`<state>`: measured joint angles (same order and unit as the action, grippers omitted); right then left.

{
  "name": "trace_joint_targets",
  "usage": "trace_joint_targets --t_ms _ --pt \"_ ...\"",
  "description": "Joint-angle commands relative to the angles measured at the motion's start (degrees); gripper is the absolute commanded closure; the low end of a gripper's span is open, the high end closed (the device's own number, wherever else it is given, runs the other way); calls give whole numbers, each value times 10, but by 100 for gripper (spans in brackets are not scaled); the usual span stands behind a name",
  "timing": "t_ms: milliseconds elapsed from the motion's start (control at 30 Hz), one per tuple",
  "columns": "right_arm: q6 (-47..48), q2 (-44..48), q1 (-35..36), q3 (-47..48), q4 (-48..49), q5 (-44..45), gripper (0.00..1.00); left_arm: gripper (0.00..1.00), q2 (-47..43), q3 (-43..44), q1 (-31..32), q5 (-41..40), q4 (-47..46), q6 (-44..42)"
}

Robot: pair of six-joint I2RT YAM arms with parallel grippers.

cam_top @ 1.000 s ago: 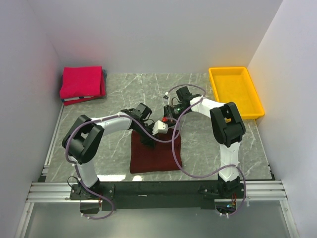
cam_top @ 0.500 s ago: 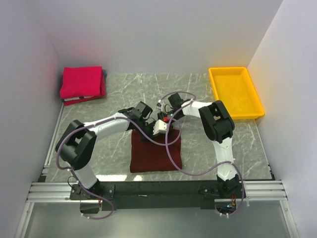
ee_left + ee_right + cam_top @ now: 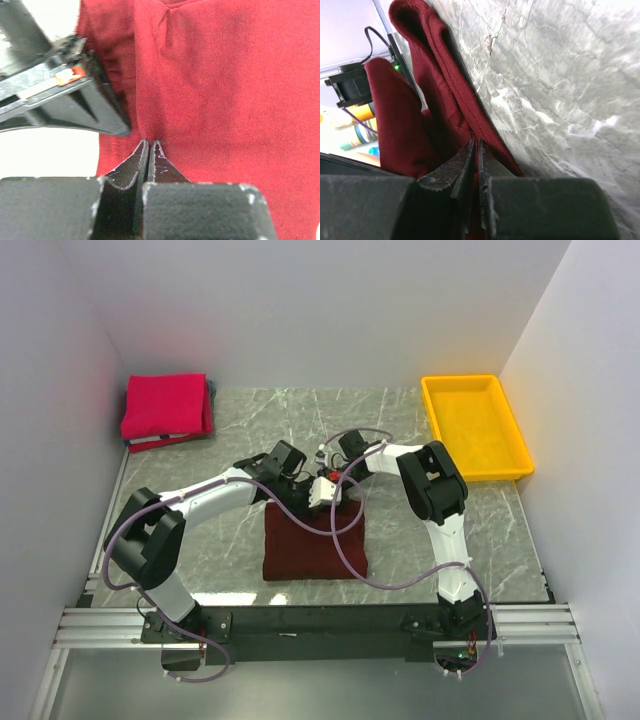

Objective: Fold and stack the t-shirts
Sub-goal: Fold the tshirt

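The left claw (image 3: pixel 150 146) is fully closed, its fingertips pressed together on a raised crease of the maroon t-shirt (image 3: pixel 315 545). The right claw (image 3: pixel 476 149) is also closed, pinching the shirt's stitched hem. Both grip the far edge of the shirt. The shirt forms a dark folded rectangle at the middle of the near edge of the surface (image 3: pixel 230 430). The pinkish-red t-shirt (image 3: pixel 165 405) lies folded in the far-left corner.

The maroon t-shirt (image 3: pixel 315 545) lies folded on the marble tabletop (image 3: pixel 500 540), between the 2 arms. The left gripper (image 3: pixel 300 492) and right gripper (image 3: pixel 340 488) meet at its far edge, close together. A pinkish-red t-shirt (image 3: pixel 165 405) sits folded far left, and a yellow tray (image 3: pixel 476 379) sits far right.
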<state>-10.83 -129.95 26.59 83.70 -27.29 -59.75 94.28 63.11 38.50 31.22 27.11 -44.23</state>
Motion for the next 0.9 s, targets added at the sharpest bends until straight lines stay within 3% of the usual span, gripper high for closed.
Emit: trace_joint_targets --t_ms 0,467,667,767,867 --pt "18 -10 0 10 -16 9 86 99 -14 26 -11 -16 -47 -17" --pt "54 0 -3 52 -59 23 86 99 18 15 -40 -24 -131 -35" --pt "92 16 -6 98 -121 87 81 99 35 -2 -40 -57 -148 -23" --pt "103 32 -7 115 -145 134 70 91 33 -11 -40 -78 -163 -16" --pt "118 51 -8 131 -158 195 63 77 26 -11 -40 -92 -167 -6"
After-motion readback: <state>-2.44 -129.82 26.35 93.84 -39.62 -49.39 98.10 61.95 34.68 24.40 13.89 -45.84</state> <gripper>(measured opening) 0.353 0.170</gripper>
